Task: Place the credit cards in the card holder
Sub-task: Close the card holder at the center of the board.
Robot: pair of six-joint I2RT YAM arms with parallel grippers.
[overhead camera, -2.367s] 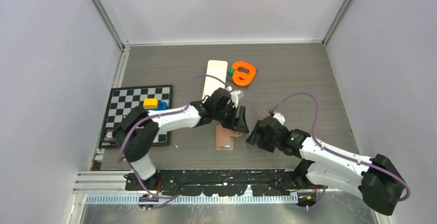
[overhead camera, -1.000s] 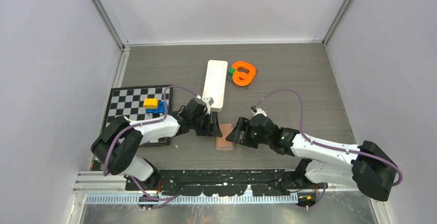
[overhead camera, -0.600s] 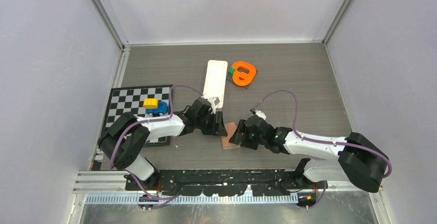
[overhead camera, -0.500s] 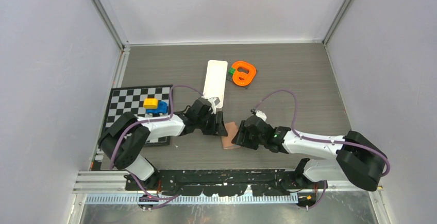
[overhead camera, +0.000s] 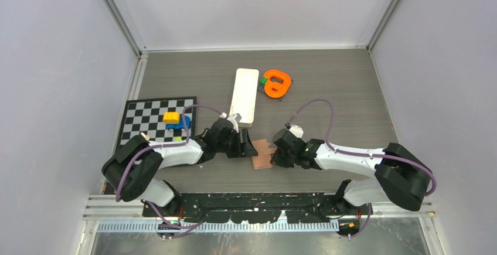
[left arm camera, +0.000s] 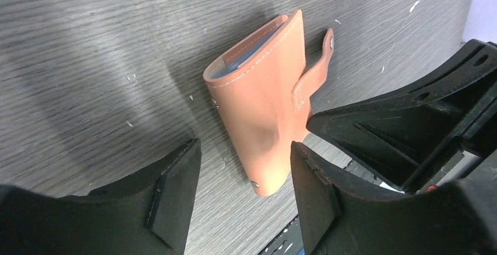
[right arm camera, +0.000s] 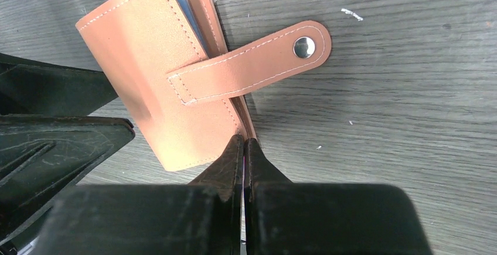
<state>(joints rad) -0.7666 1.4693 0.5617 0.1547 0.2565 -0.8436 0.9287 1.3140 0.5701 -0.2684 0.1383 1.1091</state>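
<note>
The tan card holder (overhead camera: 262, 155) lies on the table between my two grippers, folded, its strap with the snap (right arm camera: 302, 47) hanging loose to the side. A blue layer (right arm camera: 186, 14) shows between its leaves; I cannot tell whether it is a credit card or lining. No loose credit card is in view. My left gripper (left arm camera: 243, 149) is open, and the holder's near corner (left arm camera: 264, 167) lies between its fingers without touching them. My right gripper (right arm camera: 243, 140) is shut, its tips against the holder's near edge (right arm camera: 249, 129). Only a thin pale sliver shows between its fingers.
A long white tray (overhead camera: 245, 95) lies behind the left gripper. An orange ring-shaped piece (overhead camera: 276, 83) and a small green block (overhead camera: 264, 81) sit beside it. A checkerboard (overhead camera: 140, 120) at the left carries a yellow block (overhead camera: 171, 116) and a blue block (overhead camera: 183, 121).
The right gripper went from wide open to shut and moved in against the card holder. The holder shifted slightly right. The left gripper stayed open and drew back a little to the left.
</note>
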